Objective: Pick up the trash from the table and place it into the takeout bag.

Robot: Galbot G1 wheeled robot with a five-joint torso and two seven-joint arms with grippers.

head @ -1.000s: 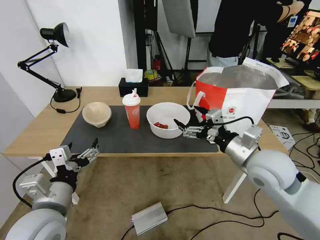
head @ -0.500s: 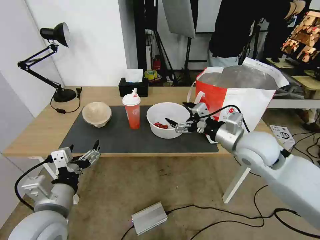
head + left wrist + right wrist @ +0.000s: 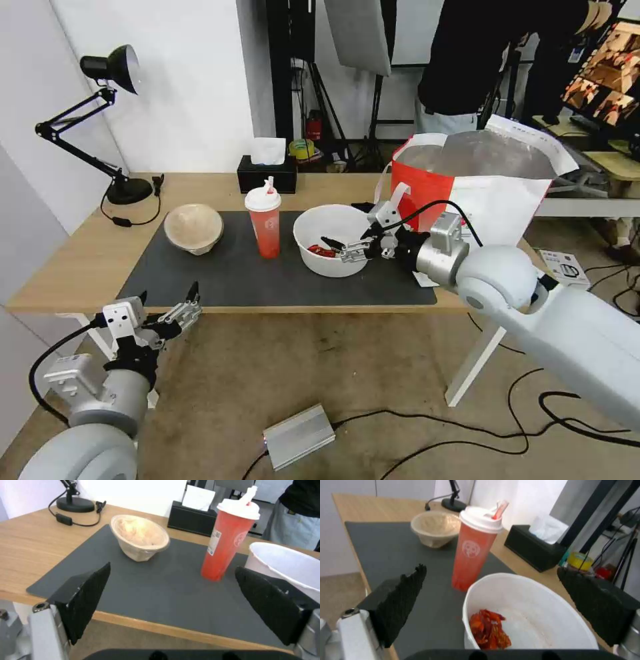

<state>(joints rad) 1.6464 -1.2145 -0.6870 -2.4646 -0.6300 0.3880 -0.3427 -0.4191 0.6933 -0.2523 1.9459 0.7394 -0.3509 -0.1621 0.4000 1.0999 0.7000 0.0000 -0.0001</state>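
Worn brown flooring fills the lower part of the head view, with a silver box [image 3: 299, 437] and black cables lying at bottom centre. At lower left the left gripper [image 3: 167, 309] is held up in front of the front edge of the surface [image 3: 67, 260], its fingers spread apart and holding nothing. Past that edge a dark grey mat [image 3: 220, 277] covers the middle of the light-wood top. Right of centre the right gripper [image 3: 347, 241] reaches over the near-right rim of the white bowl [image 3: 330, 230], its fingers released, one above the bowl's inside near the red scraps [image 3: 321, 251] and one outside the rim; the right wrist view shows the bowl between the two fingers. Left of the bowl stands the red cup [image 3: 266, 225], upright with lid and straw, and further left the beige bowl [image 3: 193, 228] sits tilted on the mat. At right of frame the takeout bag [image 3: 480, 200] stands open on the surface, just behind the right arm. Behind the cup sits a black tissue box [image 3: 267, 175], and a black desk lamp [image 3: 100, 120] occupies the upper left.
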